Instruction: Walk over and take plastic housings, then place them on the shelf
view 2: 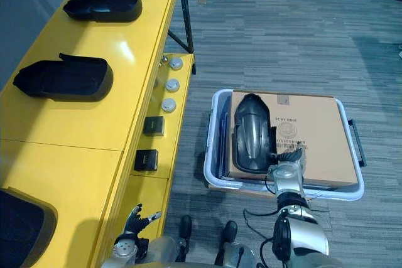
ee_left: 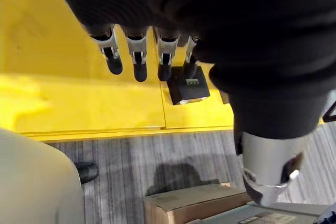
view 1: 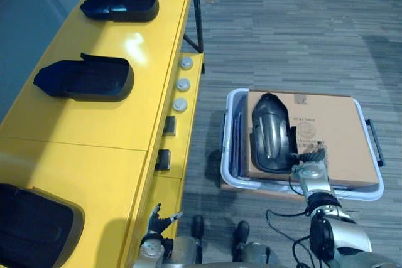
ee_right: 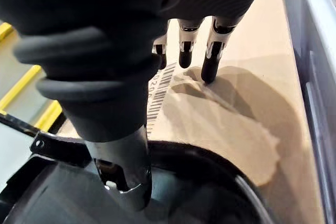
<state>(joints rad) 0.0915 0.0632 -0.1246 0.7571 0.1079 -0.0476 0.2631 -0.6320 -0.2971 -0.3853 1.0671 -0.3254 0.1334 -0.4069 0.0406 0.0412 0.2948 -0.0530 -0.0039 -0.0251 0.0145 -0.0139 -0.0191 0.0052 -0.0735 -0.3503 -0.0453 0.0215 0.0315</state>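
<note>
Yellow shelf [view 1: 135, 123] at 9 o'clock: three black housings [view 1: 85, 80] spaced along it, bare gaps between. Grey bin [view 1: 226, 142] at 4 o'clock, walls ringing cardboard box [view 1: 333, 136]; box top bare at 3 o'clock of lone housing [view 1: 270, 133]. Carpet [view 1: 282, 36] at 1 o'clock open.

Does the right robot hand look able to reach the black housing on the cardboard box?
Probably yes: the right robot hand is open beside the near end of the housing, over the cardboard box, with nothing between them.
</note>
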